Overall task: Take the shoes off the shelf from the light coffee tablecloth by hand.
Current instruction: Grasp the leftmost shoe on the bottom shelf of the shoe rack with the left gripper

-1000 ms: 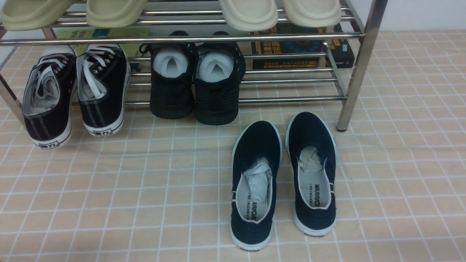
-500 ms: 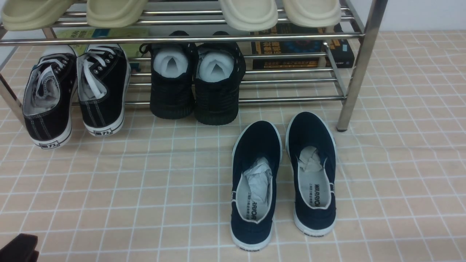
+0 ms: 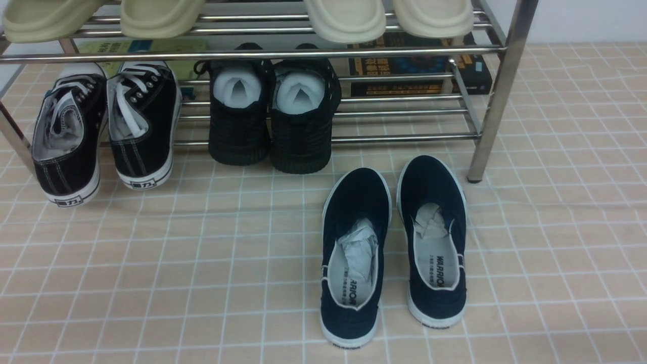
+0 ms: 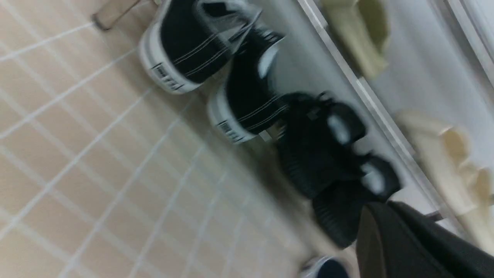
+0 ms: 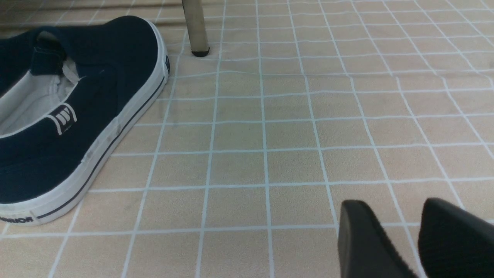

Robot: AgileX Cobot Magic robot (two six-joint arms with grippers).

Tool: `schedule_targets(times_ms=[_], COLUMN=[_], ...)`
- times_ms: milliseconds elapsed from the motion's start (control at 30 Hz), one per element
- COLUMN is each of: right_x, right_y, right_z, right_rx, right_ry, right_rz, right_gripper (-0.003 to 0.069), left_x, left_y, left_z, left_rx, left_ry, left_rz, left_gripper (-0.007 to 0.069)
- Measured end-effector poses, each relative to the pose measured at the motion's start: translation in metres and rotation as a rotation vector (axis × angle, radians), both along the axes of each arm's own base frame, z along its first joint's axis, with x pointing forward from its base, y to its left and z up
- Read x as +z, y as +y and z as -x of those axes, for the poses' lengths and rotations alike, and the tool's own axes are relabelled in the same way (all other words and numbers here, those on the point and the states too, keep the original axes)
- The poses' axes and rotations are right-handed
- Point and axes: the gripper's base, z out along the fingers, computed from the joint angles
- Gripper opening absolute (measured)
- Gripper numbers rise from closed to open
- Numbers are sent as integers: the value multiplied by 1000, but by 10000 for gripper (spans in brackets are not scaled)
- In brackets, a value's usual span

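Observation:
The black canvas sneakers [image 3: 141, 136] with white laces stand side by side at the left end of the chrome shelf [image 3: 498, 91], on its lower tier, heels toward me. They also show in the blurred left wrist view [image 4: 193, 42]. The shelf stands on the light coffee tablecloth [image 3: 202, 263]. Neither gripper shows in the front view. My left gripper [image 4: 380, 210] is off the cloth, apart from the sneakers, its fingers together with no gap showing. My right gripper [image 5: 393, 204] is open and empty, low over the cloth.
Navy slip-ons [image 3: 394, 242] lie on the cloth in front of the shelf, also in the right wrist view [image 5: 77, 108]. Black mesh shoes [image 3: 273, 121] sit next to the sneakers. Beige slippers [image 3: 343, 17] are on the top tier. Books [image 3: 414, 71] lie behind. A shelf leg [image 5: 195, 27] stands near.
A dark part of the left arm showed at the front view's bottom left corner half a second ago and is out of that view now. The shoes have not moved.

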Motion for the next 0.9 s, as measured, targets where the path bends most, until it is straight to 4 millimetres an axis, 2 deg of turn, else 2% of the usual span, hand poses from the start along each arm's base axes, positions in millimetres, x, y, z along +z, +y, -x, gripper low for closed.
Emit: schedule_targets(times_ms=[67, 100, 133, 200, 333, 467, 533, 667, 833, 900], right_x=[0, 0, 0, 0, 0, 0, 0, 0, 0, 0], right_y=[0, 0, 0, 0, 0, 0, 0, 0, 0, 0], right_z=[0, 0, 0, 0, 0, 0, 0, 0, 0, 0], right_rx=[0, 0, 0, 0, 0, 0, 0, 0, 0, 0], right_ry=[0, 0, 0, 0, 0, 0, 0, 0, 0, 0], right_rz=[0, 0, 0, 0, 0, 0, 0, 0, 0, 0], right_gripper=[240, 240, 240, 240, 240, 240, 240, 240, 240, 240], left_x=[8, 7, 8, 15, 42, 78, 86, 92, 91, 85], left_y=[0, 0, 0, 0, 2, 8, 16, 41, 77, 84], left_z=[-17, -16, -25, -51, -102, -145, -167, -204, -233, -241], left_rx=[-61, -68, -110, -205, -280, -255, -235, -210, -186, -178], left_ry=[263, 281, 388, 546, 564, 570, 636, 741, 705, 702], left_rz=[-121, -133, -186, -293, -418, -506, -522, -450, -281, -258], left_gripper=[1, 1, 1, 1, 1, 3, 4, 8, 13, 15])
